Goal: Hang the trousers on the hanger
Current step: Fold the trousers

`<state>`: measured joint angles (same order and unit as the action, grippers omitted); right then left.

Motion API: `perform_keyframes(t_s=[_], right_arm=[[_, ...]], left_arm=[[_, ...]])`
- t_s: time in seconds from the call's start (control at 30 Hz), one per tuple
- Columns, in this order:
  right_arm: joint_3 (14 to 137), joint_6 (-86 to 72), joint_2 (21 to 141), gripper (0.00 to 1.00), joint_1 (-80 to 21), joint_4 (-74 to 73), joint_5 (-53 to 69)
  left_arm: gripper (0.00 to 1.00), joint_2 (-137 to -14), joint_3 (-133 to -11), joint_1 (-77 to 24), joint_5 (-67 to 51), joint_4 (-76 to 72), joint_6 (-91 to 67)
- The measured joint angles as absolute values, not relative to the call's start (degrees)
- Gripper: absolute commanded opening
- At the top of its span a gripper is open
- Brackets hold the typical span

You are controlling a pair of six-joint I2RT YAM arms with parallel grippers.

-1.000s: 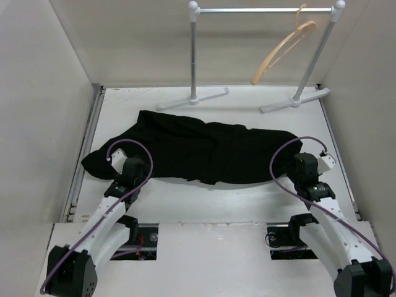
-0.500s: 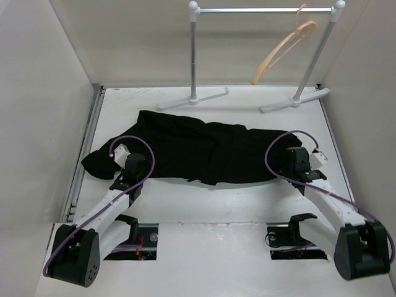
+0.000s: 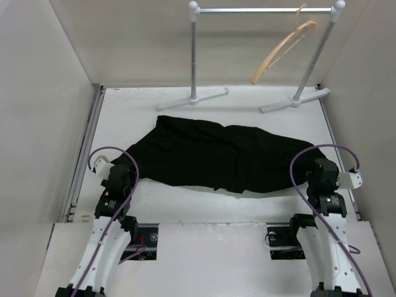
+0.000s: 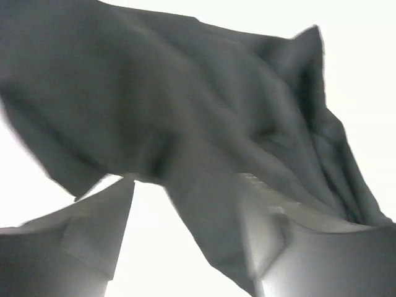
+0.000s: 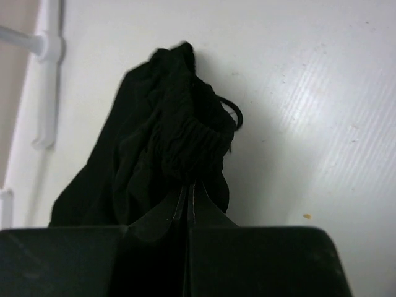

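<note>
The black trousers [image 3: 210,158] lie spread across the middle of the table. My right gripper [image 3: 317,171] is at their right end. In the right wrist view it [image 5: 187,189] is shut on the bunched waistband of the trousers [image 5: 161,124], and a loop of the drawstring [image 5: 236,114] shows beside the bunch. My left gripper [image 3: 122,171] is at the trousers' left end. Its jaws [image 4: 185,185] stand open in the left wrist view, and a fold of the trousers [image 4: 154,93] hangs behind the right finger [image 4: 275,247]. The tan wooden hanger [image 3: 281,49] hangs on the rail at the back right.
The white garment rail [image 3: 263,10] stands at the back on two posts with flat feet [image 3: 192,99], [image 3: 296,100]. One foot [image 5: 46,74] shows in the right wrist view. Side walls close in the table left and right.
My right gripper shut on the waistband and drew back right, dragging the trousers rightward. My left gripper closed briefly, reopened and pulled back; the trousers' left end slid right and now lies behind one finger.
</note>
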<state>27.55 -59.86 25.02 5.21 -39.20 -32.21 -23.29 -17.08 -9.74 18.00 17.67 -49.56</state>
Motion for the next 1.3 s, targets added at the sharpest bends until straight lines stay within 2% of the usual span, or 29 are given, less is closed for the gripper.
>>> perform_keyframes(t_s=[0.07,0.2,0.27,0.3,0.33,0.37,0.43,0.53,0.67,0.7,0.73,0.8,0.83,0.87,0.9,1.0,1.1,1.3], right_arm=[[27.42,-59.64,29.15,0.00,6.85,-38.00,-31.07],[27.49,-58.43,37.32,0.00,7.92,-33.54,-29.26],[27.49,-57.67,38.19,0.01,7.64,-31.77,-28.64],[27.49,-57.19,38.04,0.01,7.31,-30.87,-28.53],[27.49,-56.86,37.80,0.01,6.94,-30.13,-28.47],[27.49,-56.53,37.50,0.01,6.52,-29.39,-28.45],[27.49,-55.81,36.80,0.01,5.69,-28.14,-28.27],[27.49,-54.94,35.38,0.01,5.43,-27.18,-27.99],[27.66,-54.57,32.88,0.01,5.37,-26.55,-26.79],[27.77,-54.54,32.27,0.01,5.30,-26.55,-26.13],[27.86,-54.50,31.59,0.02,5.21,-26.61,-25.65],[27.90,-54.28,29.65,0.02,5.17,-26.85,-24.91],[27.90,-54.15,28.36,0.02,5.17,-27.07,-24.56],[27.86,-54.02,27.11,0.02,5.19,-27.24,-24.27],[27.68,-53.74,25.71,0.02,5.37,-27.42,-23.94],[26.55,-53.32,22.79,0.02,6.37,-27.88,-23.05],[25.15,-53.47,22.70,0.02,6.85,-28.38,-21.89],[24.53,-53.76,24.69,0.02,9.61,-28.95,-18.98]], left_arm=[[0.74,-28.23,-17.21,-5.98,18.61,17.63,-49.87],[0.71,-40.40,-17.52,-0.34,17.67,13.02,-50.11],[0.58,-46.41,-17.52,1.10,16.60,9.37,-50.13],[0.44,-48.80,-17.52,1.61,16.10,7.42,-50.13],[0.18,-51.31,-17.52,2.04,15.31,5.10,-50.13],[0.09,-53.45,-17.72,2.39,14.63,3.25,-50.39],[0.05,-56.21,-18.61,3.11,11.94,1.19,-49.87],[0.06,-50.61,-21.96,2.74,9.41,4.69,-50.04],[0.09,-37.69,-37.26,-0.40,10.52,13.04,-48.75],[0.15,-35.44,-40.91,-0.89,11.11,13.89,-48.29],[0.22,-32.91,-44.05,-1.17,11.97,14.48,-47.57],[0.43,-27.27,-46.52,-1.08,14.17,15.99,-46.24],[0.59,-24.43,-46.17,-0.95,15.22,17.28,-45.74],[0.70,-21.56,-44.95,-0.71,16.27,19.16,-45.08],[0.76,-19.09,-42.83,-0.40,17.30,21.21,-44.84],[0.82,-14.57,-35.86,-0.40,20.69,30.96,-44.82],[0.82,-15.03,-35.75,-1.45,25.10,38.96,-44.47],[0.82,-24.43,-41.17,-3.07,28.95,33.30,-43.27]])
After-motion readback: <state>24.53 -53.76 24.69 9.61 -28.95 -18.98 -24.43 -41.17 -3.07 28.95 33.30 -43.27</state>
